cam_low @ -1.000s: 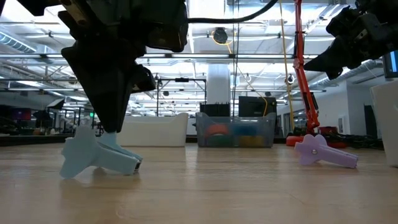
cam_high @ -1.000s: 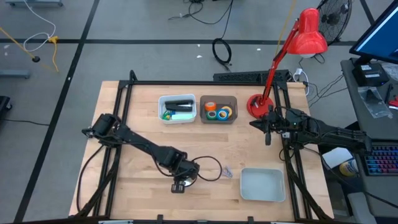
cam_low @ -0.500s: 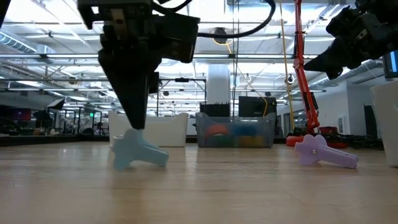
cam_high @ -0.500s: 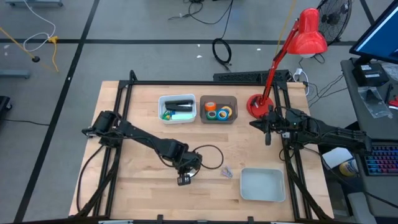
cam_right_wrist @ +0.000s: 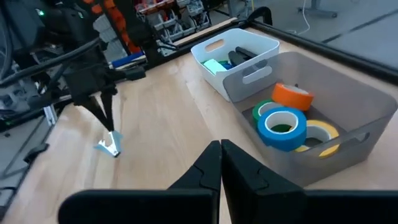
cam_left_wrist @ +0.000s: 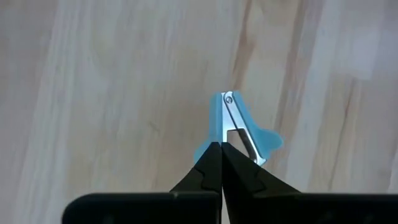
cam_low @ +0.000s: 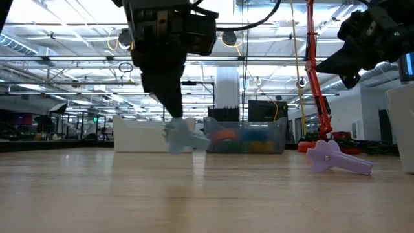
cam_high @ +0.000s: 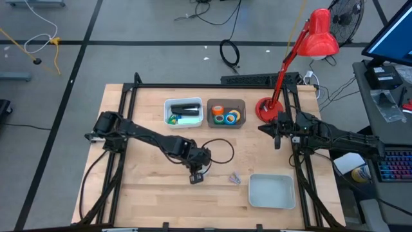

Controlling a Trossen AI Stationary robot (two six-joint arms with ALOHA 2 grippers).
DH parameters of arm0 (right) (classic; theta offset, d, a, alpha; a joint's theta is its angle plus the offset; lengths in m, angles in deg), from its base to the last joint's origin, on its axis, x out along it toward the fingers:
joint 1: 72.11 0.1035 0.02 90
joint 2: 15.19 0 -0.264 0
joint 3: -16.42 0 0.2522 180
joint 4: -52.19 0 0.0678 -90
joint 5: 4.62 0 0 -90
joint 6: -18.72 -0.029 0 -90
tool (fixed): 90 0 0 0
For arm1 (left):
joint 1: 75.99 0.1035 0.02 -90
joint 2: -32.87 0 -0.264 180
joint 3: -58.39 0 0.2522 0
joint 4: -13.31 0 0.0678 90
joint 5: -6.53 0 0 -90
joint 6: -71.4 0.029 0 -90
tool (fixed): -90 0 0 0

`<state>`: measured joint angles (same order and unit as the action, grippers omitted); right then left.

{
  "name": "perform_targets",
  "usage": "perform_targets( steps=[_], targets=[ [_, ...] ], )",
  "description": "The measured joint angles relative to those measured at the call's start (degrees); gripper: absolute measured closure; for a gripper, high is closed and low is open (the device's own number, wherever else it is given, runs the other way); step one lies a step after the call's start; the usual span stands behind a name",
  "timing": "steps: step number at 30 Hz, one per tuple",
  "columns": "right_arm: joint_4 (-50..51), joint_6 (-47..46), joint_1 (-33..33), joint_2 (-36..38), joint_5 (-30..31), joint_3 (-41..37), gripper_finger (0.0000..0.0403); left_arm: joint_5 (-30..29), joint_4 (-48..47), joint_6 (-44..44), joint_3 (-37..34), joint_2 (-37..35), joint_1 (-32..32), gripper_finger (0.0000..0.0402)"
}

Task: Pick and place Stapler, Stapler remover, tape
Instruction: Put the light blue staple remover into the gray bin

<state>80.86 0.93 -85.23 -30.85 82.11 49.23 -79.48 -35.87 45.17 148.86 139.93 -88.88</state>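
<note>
We are partway through the sorting. The white bin (cam_high: 183,113) at the back of the bench (cam_high: 141,187) is already holding a black stapler (cam_right_wrist: 244,56) and some small coloured bits, and the grey bin (cam_high: 226,113) beside it is holding the tape rolls (cam_right_wrist: 287,118): orange, blue, green and yellow. A lilac staple remover (cam_low: 337,159) is lying loose on the bench near the empty white tray (cam_high: 271,191), so that one is left to do.

Our left gripper (cam_high: 197,176) is reaching out over the middle of the bench, wrist pointing down, fingers (cam_left_wrist: 214,165) pinched fully together on the blue staple remover (cam_left_wrist: 239,127), which is hanging clear of the wood in the low view.

Our right gripper (cam_high: 277,140) is waiting at the right edge beside the red lamp (cam_high: 302,51), fingers closed and holding nothing.
</note>
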Motion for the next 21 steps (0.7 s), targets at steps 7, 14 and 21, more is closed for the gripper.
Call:
perform_targets(
  steps=[7, 14, 21],
  targets=[
    [0.0, -5.6, 0.0, -0.1, -9.2, 0.0, 0.0399, 0.0, 9.1, -0.1, 0.0, -0.7, 2.7, 0.0401],
    [0.2, -9.0, 0.0, -0.2, -15.3, 0.0, 0.0399, -0.3, 20.2, -0.1, 0.0, -3.6, 6.0, 0.0401],
    [-0.6, -15.1, 0.1, -0.6, -17.5, 0.0, 0.0366, -3.3, 29.6, -0.5, 0.5, -5.5, 7.6, 0.0401]
  ],
)
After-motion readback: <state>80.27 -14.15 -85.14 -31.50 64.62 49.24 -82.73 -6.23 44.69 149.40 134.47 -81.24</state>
